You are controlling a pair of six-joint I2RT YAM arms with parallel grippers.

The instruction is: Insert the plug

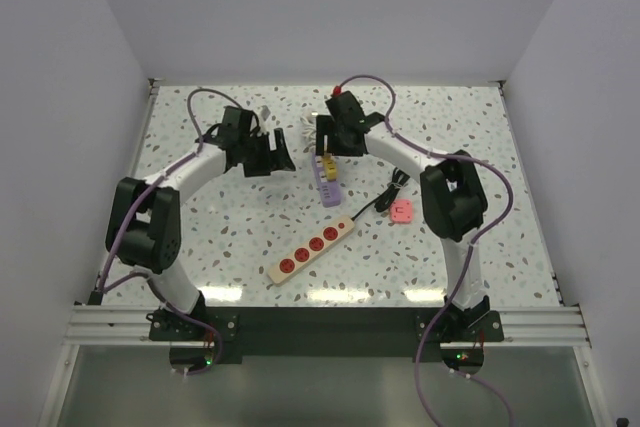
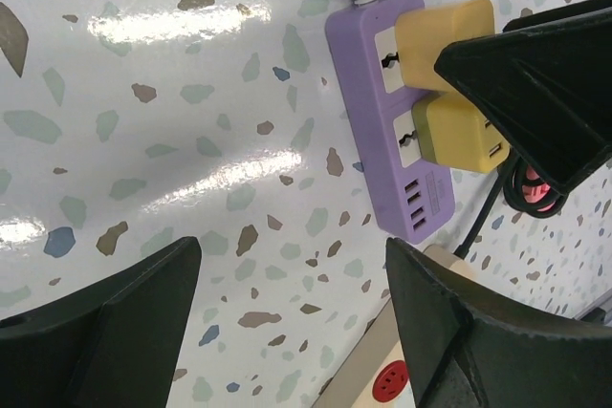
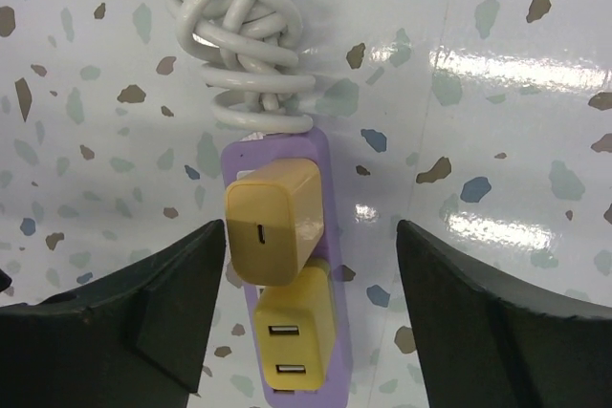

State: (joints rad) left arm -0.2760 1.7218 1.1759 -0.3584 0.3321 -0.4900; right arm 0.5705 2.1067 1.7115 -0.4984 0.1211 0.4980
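left claw (image 2: 292,317) hangs spread wide over the surface (image 2: 143,140), just beside the purple power strip (image 2: 368,140). the paler yellow plug (image 3: 273,222) sits in the strip and looks fully home. right claw (image 3: 311,332) straddles it, fingers spread, touching nothing. next, i'd say: lift straight up without snagging it.

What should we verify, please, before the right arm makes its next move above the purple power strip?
1. Opening of the right gripper: ok, jaws stand apart on either side of the pale yellow adapter.
2. That adapter on the purple power strip: ok, it stands beside the darker yellow adapter.
3. Prongs fully home: cannot tell, the joint is hidden.
4. State of the left gripper: ok, open with nothing between its jaws.
5. Path past the white cable: ok, it is coiled beyond the strip's end.
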